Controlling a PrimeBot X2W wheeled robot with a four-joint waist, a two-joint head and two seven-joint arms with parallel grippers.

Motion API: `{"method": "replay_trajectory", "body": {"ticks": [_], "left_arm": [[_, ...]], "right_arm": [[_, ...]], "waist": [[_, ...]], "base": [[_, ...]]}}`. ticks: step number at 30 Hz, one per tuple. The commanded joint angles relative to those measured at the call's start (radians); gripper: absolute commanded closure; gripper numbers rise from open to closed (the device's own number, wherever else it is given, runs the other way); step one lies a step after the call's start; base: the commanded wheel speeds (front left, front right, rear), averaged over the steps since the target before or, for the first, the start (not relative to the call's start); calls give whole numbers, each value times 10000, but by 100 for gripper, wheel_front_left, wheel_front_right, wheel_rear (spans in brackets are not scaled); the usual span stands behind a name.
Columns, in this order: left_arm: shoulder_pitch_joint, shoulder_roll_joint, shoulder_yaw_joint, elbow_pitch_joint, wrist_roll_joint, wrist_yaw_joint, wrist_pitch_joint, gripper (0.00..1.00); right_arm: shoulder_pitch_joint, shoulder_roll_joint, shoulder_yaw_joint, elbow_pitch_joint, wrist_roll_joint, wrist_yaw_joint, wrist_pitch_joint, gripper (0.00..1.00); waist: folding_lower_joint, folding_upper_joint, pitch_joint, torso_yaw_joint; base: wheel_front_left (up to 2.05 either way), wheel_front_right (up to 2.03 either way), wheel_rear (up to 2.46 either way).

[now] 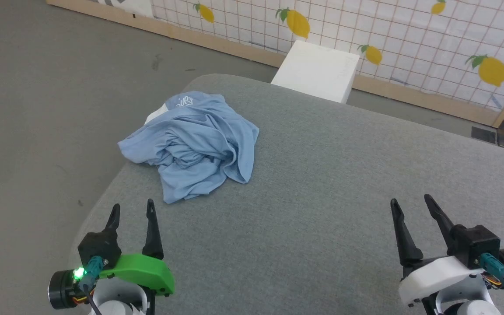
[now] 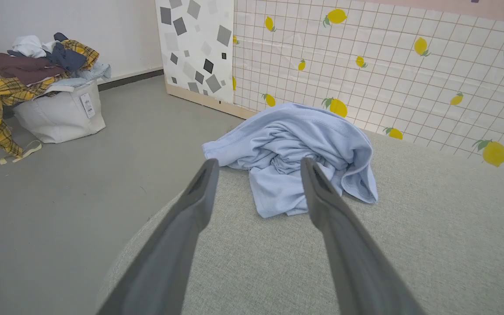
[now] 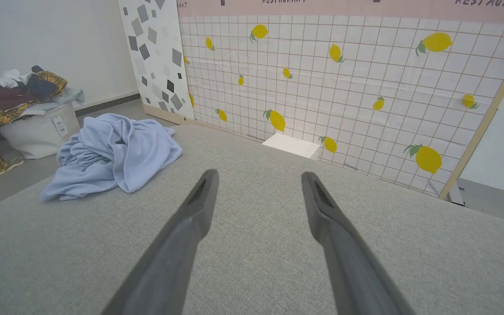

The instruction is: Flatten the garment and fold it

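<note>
Grey surface (image 1: 322, 197), garment (image 1: 193, 140) bunched nr left edge, L pincer (image 1: 133, 204), R pincer (image 1: 411, 199) spread

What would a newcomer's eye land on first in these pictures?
A crumpled light blue shirt lies heaped near the far left edge of the grey padded table. The left gripper and right gripper are open at the near edge, clear of the shirt. Behind stands a lemon-patterned wall, and a basket piled with clothes sits on the floor.

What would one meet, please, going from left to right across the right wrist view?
A laundry basket piled with clothes, the crumpled garment, a white box, a slanting wooden post.
</note>
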Motion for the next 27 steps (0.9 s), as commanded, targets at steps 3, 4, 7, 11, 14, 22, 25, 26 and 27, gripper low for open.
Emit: {"method": "replay_trajectory", "body": {"ticks": [3, 4, 7, 11, 14, 22, 25, 26, 27], "left_arm": [[-168, 8, 1, 87, -125, 94, -165, 0], [-166, 5, 2, 102, -139, 102, -183, 0], [-169, -6, -8, 151, -186, 132, -247, 0], [-183, -19, -12, 207, -251, 171, -329, 0], [-189, -29, -25, 256, -302, 200, -388, 0], [-255, -49, -35, 406, -431, 254, -557, 0], [-279, -55, -40, 456, -473, 277, -620, 0], [-283, -56, -42, 468, -482, 283, -634, 0], [-293, -59, -44, 489, -495, 294, -657, 0]], "right_arm": [[-110, 6, -20, 57, 105, -9, -136, 0], [-109, 6, -21, 58, 113, -9, -144, 0], [-111, 7, -25, 65, 133, -9, -171, 0], [-120, 7, -11, 88, 173, -10, -206, 0], [-123, 7, 2, 101, 200, -10, -231, 0], [-133, 8, -10, 136, 253, -11, -327, 0], [-140, 9, -29, 165, 275, -11, -368, 0], [-142, 9, -31, 172, 282, -11, -376, 0], [-146, 9, -34, 182, 292, -11, -391, 0]], "waist": [[0, 0, -6, 226], [0, 0, -8, 269], [0, 0, -11, 422], [0, 0, -11, 621], [0, 0, 1, 757], [0, 0, 85, 1136], [0, 0, 109, 1297], [0, 0, 111, 1334], [0, 0, 117, 1393]], "base": [[0, 0, 0], [0, 0, 0], [0, 0, 0], [0, 0, 0], [0, 0, 0], [0, 0, 0], [0, 0, 0], [0, 0, 0], [0, 0, 0]]}}
